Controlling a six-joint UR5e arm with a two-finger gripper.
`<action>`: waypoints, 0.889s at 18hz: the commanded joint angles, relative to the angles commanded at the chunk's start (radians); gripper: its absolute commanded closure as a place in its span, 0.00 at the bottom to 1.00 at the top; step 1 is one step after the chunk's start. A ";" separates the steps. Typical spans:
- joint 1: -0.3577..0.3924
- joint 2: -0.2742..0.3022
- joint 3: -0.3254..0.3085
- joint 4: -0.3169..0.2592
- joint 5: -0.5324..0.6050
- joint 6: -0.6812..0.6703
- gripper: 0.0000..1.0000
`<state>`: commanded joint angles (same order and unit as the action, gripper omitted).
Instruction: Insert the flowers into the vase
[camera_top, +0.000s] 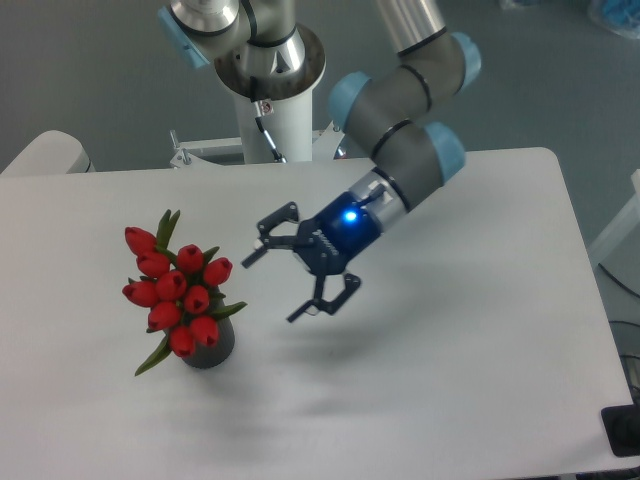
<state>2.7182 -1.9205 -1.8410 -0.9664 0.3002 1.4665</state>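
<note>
One bunch of flowers (178, 296) stands in the vase (210, 349), well off to the gripper's (272, 284) fingertip side and apart from it. The fingers are spread wide, holding nothing. Insertion looks done; the next move only calls for clearing away.

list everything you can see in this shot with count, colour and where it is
bunch of red tulips with green stems and leaves: one bunch, about nine buds, standing in the vase, left part of the table
short dark grey cylindrical vase: one, left part of the table, mostly hidden by the flowers
white table: one, fills most of the view
black two-finger gripper: one, open, empty, right of the tulips, apart from them
grey and light blue robot arm: one, reaching in from the top
</note>
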 joint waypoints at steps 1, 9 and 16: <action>0.003 -0.006 0.020 0.000 0.057 0.000 0.00; 0.017 -0.074 0.218 -0.017 0.454 -0.053 0.00; -0.009 -0.143 0.316 -0.018 0.729 -0.089 0.00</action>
<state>2.7090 -2.0631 -1.5249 -0.9848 1.0290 1.3775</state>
